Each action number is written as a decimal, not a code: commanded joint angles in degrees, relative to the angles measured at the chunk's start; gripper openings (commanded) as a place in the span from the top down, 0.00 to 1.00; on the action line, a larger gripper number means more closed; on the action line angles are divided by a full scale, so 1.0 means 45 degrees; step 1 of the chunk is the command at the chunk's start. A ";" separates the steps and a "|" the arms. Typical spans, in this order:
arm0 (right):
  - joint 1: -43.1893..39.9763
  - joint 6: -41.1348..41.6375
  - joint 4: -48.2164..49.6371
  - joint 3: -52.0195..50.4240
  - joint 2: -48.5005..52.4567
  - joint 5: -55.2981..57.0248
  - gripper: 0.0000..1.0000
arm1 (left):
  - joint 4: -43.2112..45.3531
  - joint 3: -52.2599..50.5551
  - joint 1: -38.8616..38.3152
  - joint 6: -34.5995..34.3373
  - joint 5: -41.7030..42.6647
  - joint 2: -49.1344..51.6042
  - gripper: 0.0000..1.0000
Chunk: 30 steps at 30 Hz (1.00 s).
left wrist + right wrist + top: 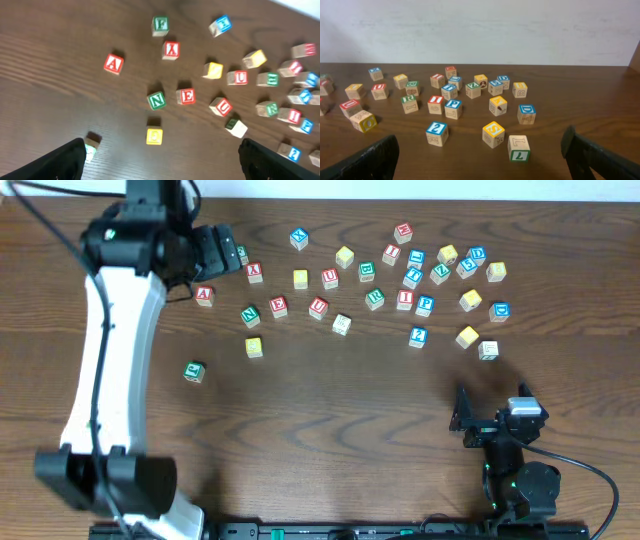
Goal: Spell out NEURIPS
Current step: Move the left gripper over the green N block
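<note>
I see the dark wooden surface [330, 410] with lettered cubes scattered across its far half. My left arm [110, 340] reaches to the far left; the left jaws stand wide open with nothing between them, hanging above the loose cubes. The right arm [520, 475] sits low at the near right, the right jaws spread fully too and empty (well apart from any cube). The NEURIPS letters lie unsorted: green N [156, 100] just beside red E [187, 96], red U [222, 106] near them, then green R [409, 102], red I [435, 103] and blue P [453, 107] in a loose row, and the yellow S [493, 132] nearer the right arm
</note>
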 commanded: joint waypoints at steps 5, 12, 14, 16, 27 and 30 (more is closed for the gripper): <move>-0.0097 0.0170 -0.0063 -0.0010 -0.0068 -0.0019 0.01 | -0.0593 0.0641 0.0053 -0.0899 -0.0219 0.1666 0.04; -0.0097 0.0170 -0.0063 -0.0010 -0.0068 -0.0019 0.01 | -0.0777 0.0641 0.0019 -0.0986 -0.0374 0.2715 0.04; -0.0097 0.0170 -0.0068 -0.0010 -0.0068 -0.0019 0.01 | -0.0777 0.0641 -0.0029 -0.0991 -0.0374 0.2963 0.04; -0.0097 0.0170 -0.0063 -0.0010 -0.0068 -0.0019 0.01 | -0.0797 0.0641 -0.0146 -0.1132 -0.0665 0.3201 0.04; -0.0097 0.0170 -0.0063 -0.0010 -0.0068 -0.0019 0.01 | -0.0675 0.0627 -0.1331 -0.1899 -0.2691 0.3390 0.04; -0.0097 0.0170 -0.0063 -0.0010 -0.0068 -0.0015 0.01 | -0.0665 0.0627 -0.1355 -0.2239 -0.2691 0.3419 0.04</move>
